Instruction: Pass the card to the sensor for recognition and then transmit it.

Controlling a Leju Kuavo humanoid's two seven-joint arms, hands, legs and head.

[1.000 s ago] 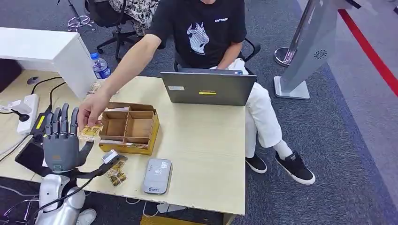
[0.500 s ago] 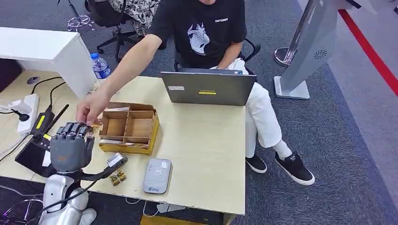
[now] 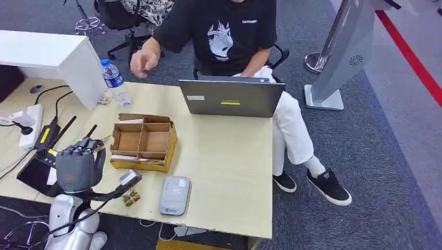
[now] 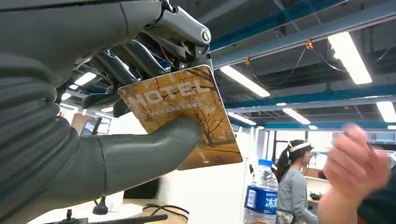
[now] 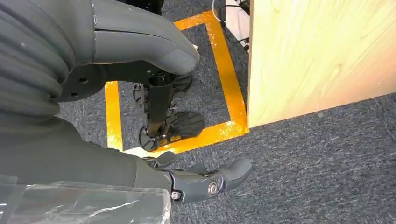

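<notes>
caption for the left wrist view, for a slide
Left hand pinches a hotel card between thumb and fingers, with a water bottle and a person's blurred hand behind.

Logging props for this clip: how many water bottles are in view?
1: the water bottle stands at the table's far left edge, beside the white cabinet; others may be hidden.

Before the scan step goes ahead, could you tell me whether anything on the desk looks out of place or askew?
Mostly tidy. The cardboard organizer sits slightly askew to the table edge, and small gold-wrapped items lie loose by the near edge beside the card reader. The left hand holds the hotel card firmly.
</notes>
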